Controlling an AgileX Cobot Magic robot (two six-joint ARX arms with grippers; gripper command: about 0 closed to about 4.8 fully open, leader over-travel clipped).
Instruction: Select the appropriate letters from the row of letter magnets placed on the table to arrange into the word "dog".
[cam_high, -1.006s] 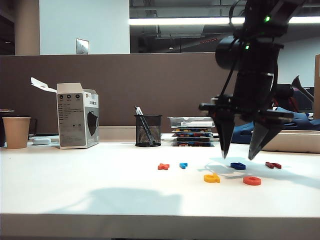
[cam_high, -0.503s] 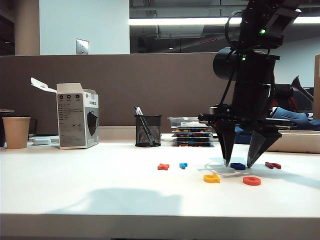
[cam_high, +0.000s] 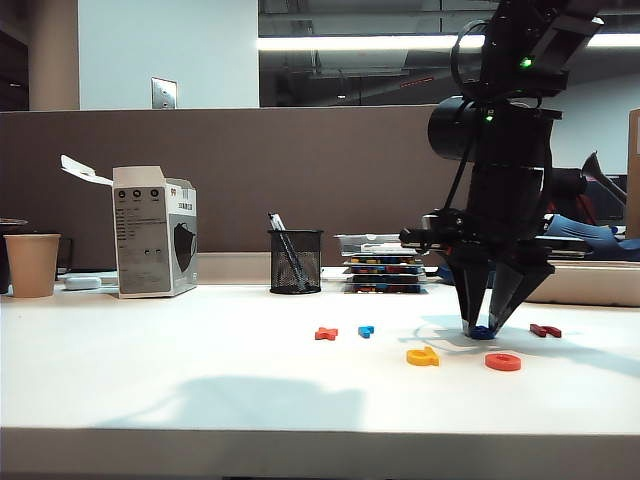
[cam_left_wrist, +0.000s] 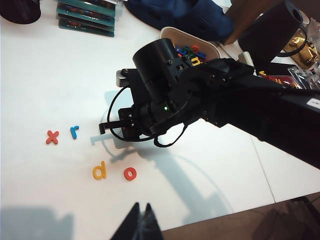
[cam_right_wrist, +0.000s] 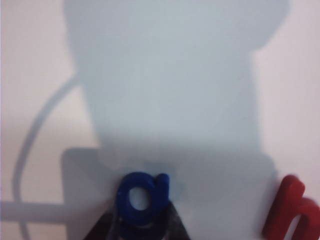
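The right pincer points down at the table, its tips squeezed on the dark blue letter. The dark red letter lies just beside it. The yellow letter and orange-red ring lie nearer the front. The left pincer hangs high, tips nearly together, holding nothing.

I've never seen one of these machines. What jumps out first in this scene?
The big black arm on the right, its right pincer pressed down on the white table, fingers closing around a dark blue letter. In front of it lie a yellow "d" and an orange-red "o". The left pincer hangs shut, off to the side.
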